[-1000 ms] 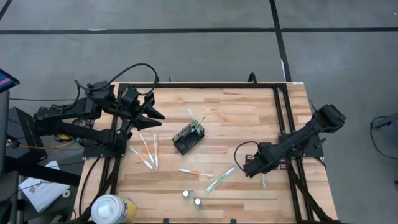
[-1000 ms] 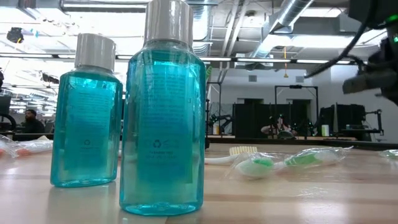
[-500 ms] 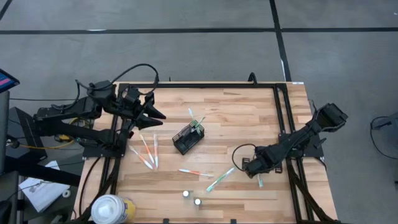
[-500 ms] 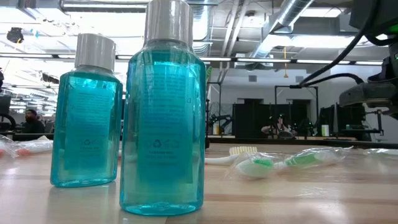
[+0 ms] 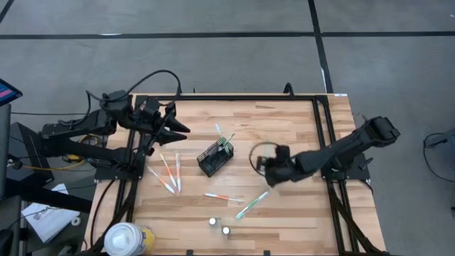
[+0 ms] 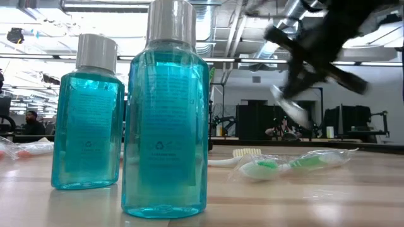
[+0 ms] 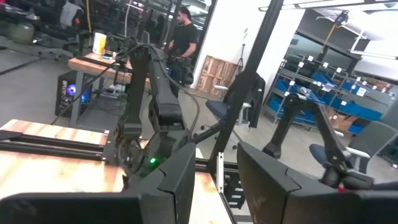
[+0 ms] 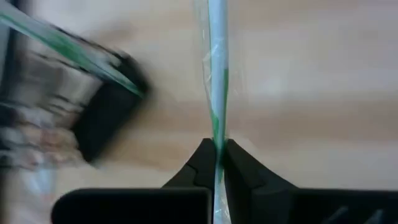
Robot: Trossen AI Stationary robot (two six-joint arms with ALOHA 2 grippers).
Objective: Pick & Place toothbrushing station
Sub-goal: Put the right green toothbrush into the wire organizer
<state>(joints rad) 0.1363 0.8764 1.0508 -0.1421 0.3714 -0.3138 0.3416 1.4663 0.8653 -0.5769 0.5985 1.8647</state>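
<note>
The black wire-mesh holder (image 5: 215, 158) stands mid-table with toothbrushes (image 5: 224, 139) sticking up out of it. My right gripper (image 5: 268, 173) hovers just to its right, shut on a white-and-green toothbrush (image 8: 216, 74) in a clear wrapper. That brush shows blurred in the low view (image 6: 289, 106). The holder (image 8: 102, 118) lies to the left of the held brush. Loose toothbrushes lie flat on the table at the left (image 5: 165, 174) and nearer the front (image 5: 224, 198), (image 5: 252, 204). My left gripper (image 5: 178, 129) waits open, level, over the far left of the table. My right gripper pinches the wrapped toothbrush's handle (image 8: 217, 142) between its two fingertips (image 8: 200, 163). The fingers slant down from the table's right side. The brush runs on past the fingertips toward the table's far side. It is lifted clear of the table.
Two small blue bottles (image 5: 212, 222), (image 5: 226, 230) stand near the front edge, close to the low camera (image 6: 165, 120). A large white-and-yellow container (image 5: 128, 238) sits at the front left corner. A black frame (image 5: 321, 135) borders the table.
My right gripper has taken the green toothbrush off the table near the right edge, risen, and swung toward the table's left and far side, up to the holder, turning as it went. The brush is now clear of the wood.
</note>
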